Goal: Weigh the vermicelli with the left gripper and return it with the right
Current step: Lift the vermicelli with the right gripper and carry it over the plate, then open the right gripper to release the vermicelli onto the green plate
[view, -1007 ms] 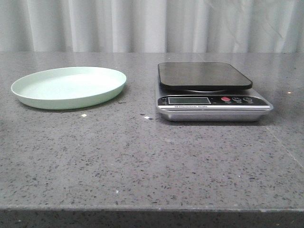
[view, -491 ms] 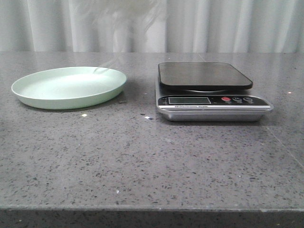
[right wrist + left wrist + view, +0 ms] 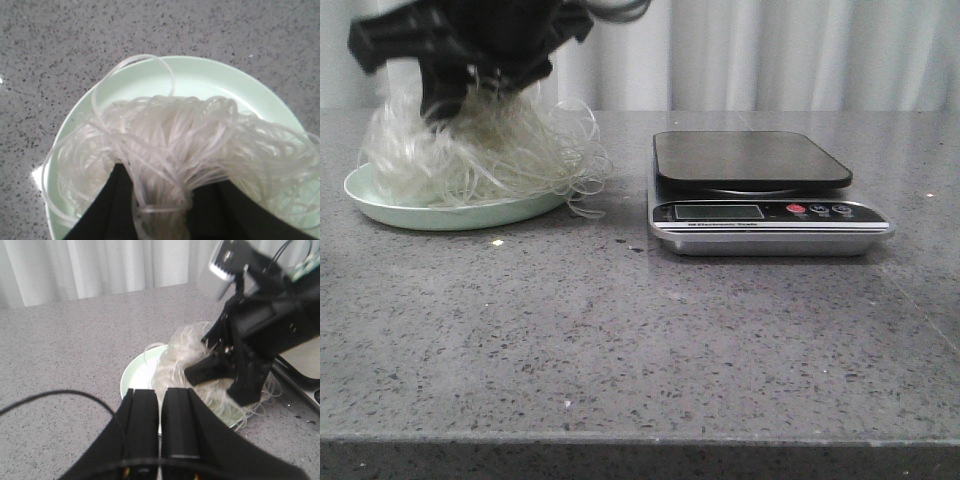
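The right end effector is clamped on the vermicelli, whose bulk rests on the green plate on the counter, beside the bare scale. The left end effector hangs nearby, fingers together and empty. This looks like the return step; next the right one should let go and lift clear.

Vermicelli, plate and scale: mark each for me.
vermicelli point(image 3: 470, 150), front view, middle of the strand clump.
plate point(image 3: 440, 215), front view, near outer wall below the strands.
scale point(image 3: 750, 158), front view, centre of the dark weighing platform.
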Tool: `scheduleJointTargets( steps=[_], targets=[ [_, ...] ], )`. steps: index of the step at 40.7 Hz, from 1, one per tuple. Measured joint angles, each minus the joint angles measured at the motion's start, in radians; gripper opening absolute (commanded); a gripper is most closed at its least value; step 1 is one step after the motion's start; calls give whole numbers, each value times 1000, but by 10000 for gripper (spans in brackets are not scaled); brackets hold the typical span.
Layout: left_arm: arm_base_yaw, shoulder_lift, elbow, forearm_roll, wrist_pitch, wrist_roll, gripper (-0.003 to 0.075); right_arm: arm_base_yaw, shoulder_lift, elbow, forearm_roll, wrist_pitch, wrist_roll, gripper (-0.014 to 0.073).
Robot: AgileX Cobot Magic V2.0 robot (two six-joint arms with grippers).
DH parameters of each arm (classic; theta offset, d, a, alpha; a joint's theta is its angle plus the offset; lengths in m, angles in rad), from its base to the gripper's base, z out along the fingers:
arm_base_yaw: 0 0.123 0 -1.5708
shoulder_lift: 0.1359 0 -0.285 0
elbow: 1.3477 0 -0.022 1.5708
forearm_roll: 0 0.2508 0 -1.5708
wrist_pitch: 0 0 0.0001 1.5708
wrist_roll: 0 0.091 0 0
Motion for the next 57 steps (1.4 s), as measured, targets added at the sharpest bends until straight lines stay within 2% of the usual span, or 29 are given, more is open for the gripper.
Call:
scheduleJointTargets(
  steps=[14, 22, 27, 41, 51, 57],
  targets=[
    [0, 0, 0, 0, 0, 0, 137, 2, 17, -2, 0, -12, -2, 187],
    [0, 0, 0, 0, 0, 0, 137, 2, 17, -2, 0, -7, -2, 367],
    [0, 0, 0, 0, 0, 0, 137, 2, 17, -4, 0, 0, -2, 428],
    [0, 0, 0, 0, 0, 0, 137, 2, -52, -4, 0, 25, -4, 429],
    [0, 0, 0, 0, -11, 0, 137, -7, -147, -4, 0, 94, -4, 406],
    [0, 0, 0, 0, -30, 0, 137, -44, -207, -4, 2, 140, -4, 312]
  ],
)
